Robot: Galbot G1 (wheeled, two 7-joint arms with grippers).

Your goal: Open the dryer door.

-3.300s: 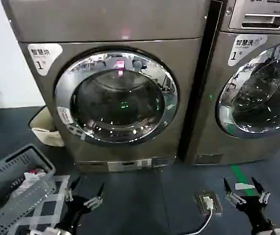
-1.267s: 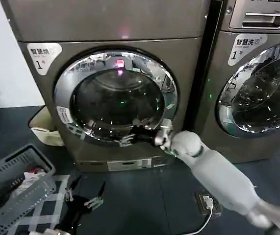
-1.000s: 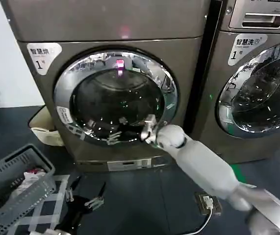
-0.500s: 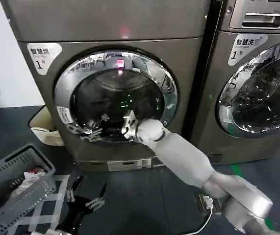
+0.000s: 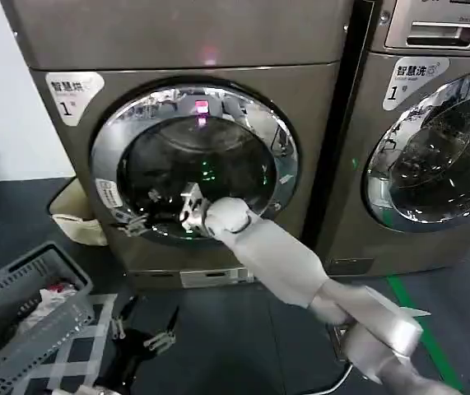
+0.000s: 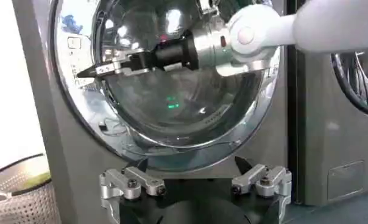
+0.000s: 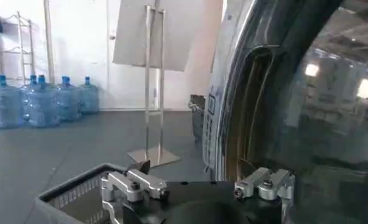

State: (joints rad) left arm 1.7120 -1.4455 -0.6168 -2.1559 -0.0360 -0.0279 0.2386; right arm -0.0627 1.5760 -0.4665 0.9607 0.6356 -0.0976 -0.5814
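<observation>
Left-hand dryer (image 5: 185, 123) fills the centre of the head view, second machine (image 5: 432, 140) just beside it on the right. dryer door (image 5: 195, 160) is the round chrome-ringed glass port, still shut flush against the front panel. Right arm (image 5: 284, 263) reaches diagonally across the glass; right end effector (image 5: 140, 216) sits at the door's lower left rim, fingers parted and gripping nothing, tips right by the chrome ring. Right wrist view shows a dark recessed slot (image 7: 251, 115) in the ring ahead of it, likely the handle pocket. Left end effector (image 5: 142, 327) is parked low over the floor, fingers spread, empty. Laundry basket (image 5: 20, 317) sits on the floor at far left, clear of the work. Judgement: step in hand is final approach to the handle. To do it well: slide the fingertips into the recess rather than onto the glass, close firmly, then pull outward along the hinge arc, not straight back, so the grip doesn't slip off the polished ring.
</observation>
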